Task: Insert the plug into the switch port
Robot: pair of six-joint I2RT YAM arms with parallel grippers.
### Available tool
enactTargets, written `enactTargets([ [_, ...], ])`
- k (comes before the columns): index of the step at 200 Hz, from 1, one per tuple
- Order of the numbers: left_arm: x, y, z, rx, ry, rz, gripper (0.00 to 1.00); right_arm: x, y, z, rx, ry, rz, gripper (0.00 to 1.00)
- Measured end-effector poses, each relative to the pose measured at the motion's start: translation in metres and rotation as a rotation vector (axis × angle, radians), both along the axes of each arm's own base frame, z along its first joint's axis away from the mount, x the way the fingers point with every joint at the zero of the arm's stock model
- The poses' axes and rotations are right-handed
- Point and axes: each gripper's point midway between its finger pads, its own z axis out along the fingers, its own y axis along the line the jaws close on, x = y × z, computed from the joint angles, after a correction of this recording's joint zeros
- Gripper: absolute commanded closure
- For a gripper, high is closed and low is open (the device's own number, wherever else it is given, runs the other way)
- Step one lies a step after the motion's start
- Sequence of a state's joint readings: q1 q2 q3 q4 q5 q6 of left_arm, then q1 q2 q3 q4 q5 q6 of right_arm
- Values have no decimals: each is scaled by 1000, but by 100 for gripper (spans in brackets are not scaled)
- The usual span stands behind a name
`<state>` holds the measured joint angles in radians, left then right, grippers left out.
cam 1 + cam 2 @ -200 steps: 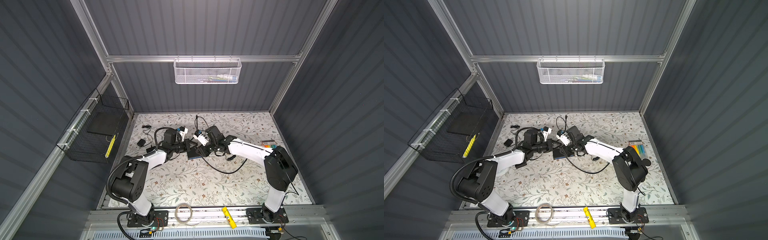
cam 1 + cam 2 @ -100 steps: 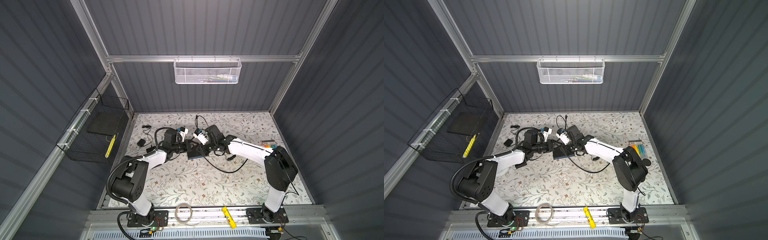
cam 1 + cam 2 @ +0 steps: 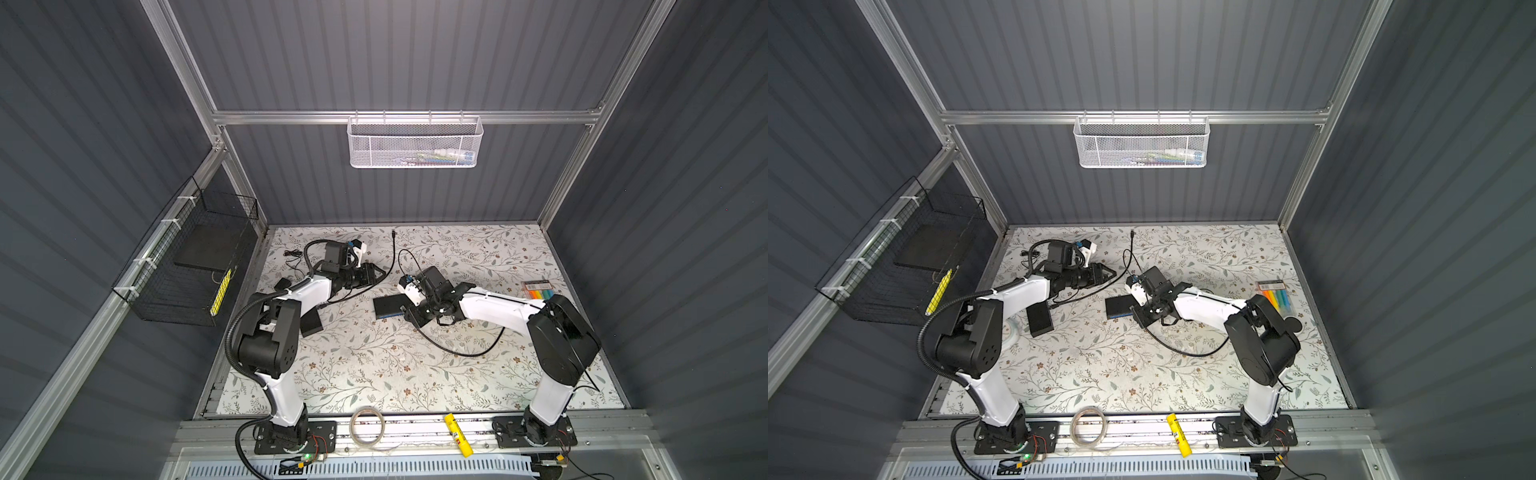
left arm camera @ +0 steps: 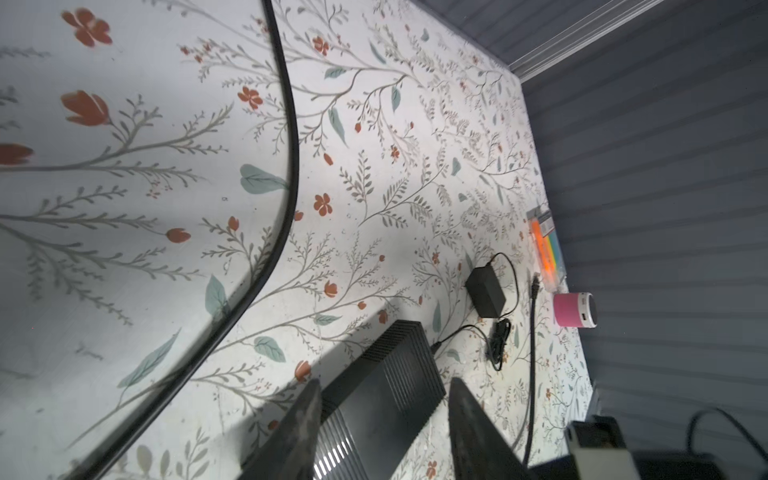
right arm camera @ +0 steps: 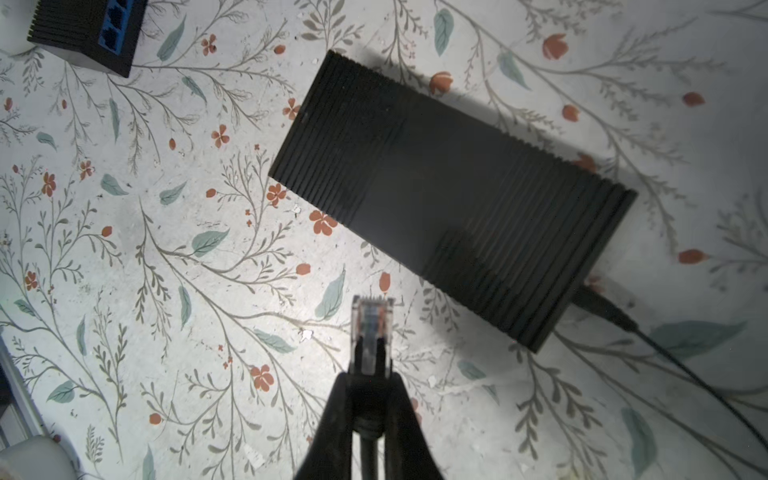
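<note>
Right tool point(image 5: 371, 376): fingers pressed together on the black boot just behind the plug point(image 5: 372, 328), pinching it. The clear plug stuck out past the fingertips with its contact end free, over bare floral tabletop point(image 3: 374, 365). It sat near one long side of the switch point(image 5: 453, 199) but apart from it, and it was not in any port. The right wrist view did not show that switch's port face. In both top views a blue strip point(image 3: 388, 316) ran along its near edge. A thin lead point(image 5: 681, 368) entered one short end of the switch.

Left tool point(image 3: 376, 272): jaws spread, nothing between them. It hung well apart from the switch, toward the back left of the tabletop. In the left wrist view both fingers point(image 4: 305, 419) framed the ribbed top of the switch, which lay beyond them, not touching.

A black cable point(image 3: 469, 354) ran from under the right tool in a loop across the tabletop. A second black box point(image 5: 83, 29) with blue ports lay farther off, under the left arm in both top views. A power adapter point(image 4: 484, 291), a pink speaker point(image 4: 575, 309) and a marker pack point(image 3: 538, 291) lay toward the right edge.
</note>
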<state>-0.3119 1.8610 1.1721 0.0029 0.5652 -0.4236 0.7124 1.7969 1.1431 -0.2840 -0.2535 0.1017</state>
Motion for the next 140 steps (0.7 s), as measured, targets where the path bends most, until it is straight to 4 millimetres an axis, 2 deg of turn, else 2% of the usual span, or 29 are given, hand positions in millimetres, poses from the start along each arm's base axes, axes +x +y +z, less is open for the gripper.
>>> enactTargets([
  [54, 1, -16, -44, 74, 71, -64, 52, -8, 0, -20, -48, 82, -12, 100],
  [97, 7, -21, -56, 90, 81, -82, 53, -17, -1, -38, -94, 143, -7, 100],
  [140, 7, -22, -64, 96, 90, -89, 53, -17, 2, -37, -99, 158, -16, 100],
])
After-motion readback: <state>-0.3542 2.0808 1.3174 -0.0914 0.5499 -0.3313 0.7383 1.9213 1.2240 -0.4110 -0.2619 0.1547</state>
